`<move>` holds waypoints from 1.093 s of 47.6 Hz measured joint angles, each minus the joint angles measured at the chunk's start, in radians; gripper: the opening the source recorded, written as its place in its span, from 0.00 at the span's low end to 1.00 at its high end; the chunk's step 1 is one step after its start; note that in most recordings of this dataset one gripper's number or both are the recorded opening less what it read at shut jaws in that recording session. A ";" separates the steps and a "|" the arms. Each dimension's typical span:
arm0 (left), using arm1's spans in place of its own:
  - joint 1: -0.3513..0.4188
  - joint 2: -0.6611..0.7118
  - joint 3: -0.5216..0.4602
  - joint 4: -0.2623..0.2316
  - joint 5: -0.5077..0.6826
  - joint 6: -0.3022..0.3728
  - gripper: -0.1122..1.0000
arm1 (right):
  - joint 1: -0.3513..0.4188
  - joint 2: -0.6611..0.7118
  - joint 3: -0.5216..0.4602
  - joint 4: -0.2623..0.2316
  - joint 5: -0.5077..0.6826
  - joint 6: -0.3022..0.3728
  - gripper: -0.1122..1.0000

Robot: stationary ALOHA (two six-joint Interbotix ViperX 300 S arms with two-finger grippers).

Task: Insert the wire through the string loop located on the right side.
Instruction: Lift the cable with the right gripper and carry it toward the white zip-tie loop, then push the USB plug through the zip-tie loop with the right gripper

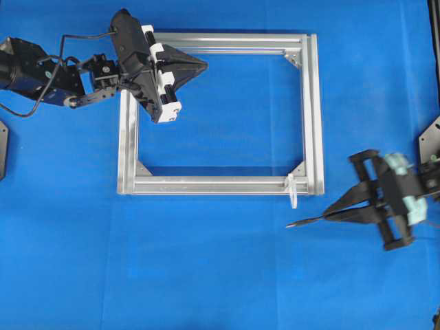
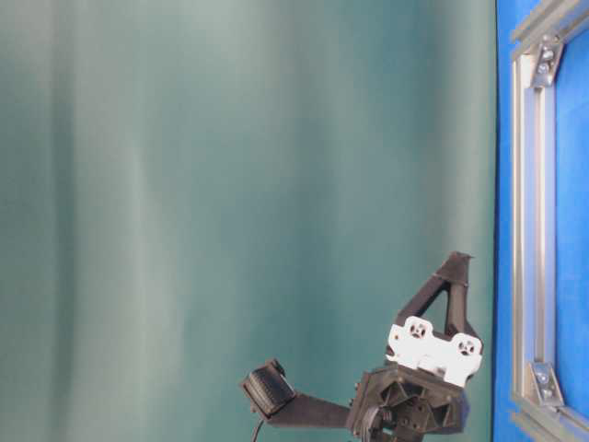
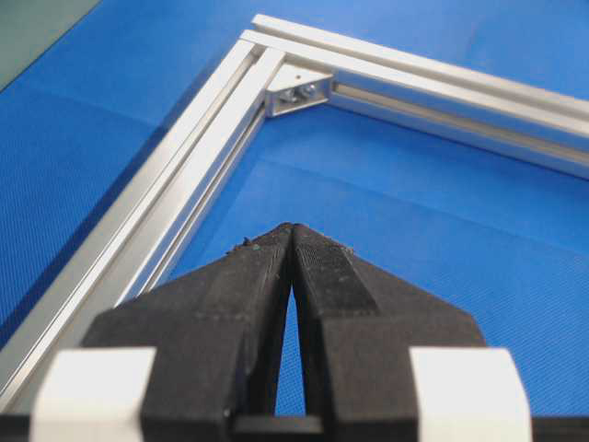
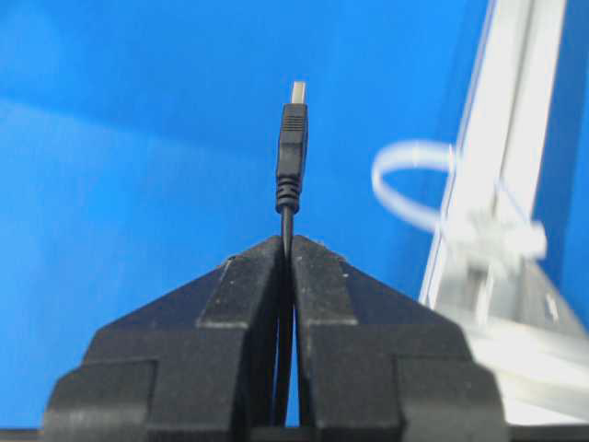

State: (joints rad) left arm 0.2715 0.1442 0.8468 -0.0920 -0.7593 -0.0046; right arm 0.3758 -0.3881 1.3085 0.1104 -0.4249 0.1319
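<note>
The right gripper point(image 4: 287, 247) pinches the thin black wire point(image 4: 291, 152), its pale-tipped plug jutting forward just left of the small white translucent string loop point(image 4: 411, 189) on the square aluminium frame point(image 1: 313, 103). The left gripper point(image 3: 292, 235) hovers clenched, empty, inside the frame's far corner.

Your bench point(image 1: 220, 275) is covered edge to edge in a bright blue textured mat. Light falls even and soft. Behind it, the table-level view shows a plain teal-green backdrop point(image 2: 230, 184), faintly rippled like hung cloth.
</note>
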 measured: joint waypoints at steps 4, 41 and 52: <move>0.000 0.000 0.000 0.000 -0.002 0.000 0.10 | 0.002 -0.051 0.034 0.000 0.011 0.000 0.07; 0.000 0.000 -0.002 0.000 -0.002 0.000 0.10 | -0.127 -0.120 0.091 0.000 0.049 -0.009 0.07; 0.000 0.000 0.000 0.000 -0.002 0.000 0.10 | -0.161 -0.120 0.097 0.000 0.048 -0.011 0.07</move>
State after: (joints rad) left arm 0.2715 0.1442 0.8468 -0.0920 -0.7609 -0.0046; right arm 0.2148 -0.5077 1.4051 0.1104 -0.3774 0.1212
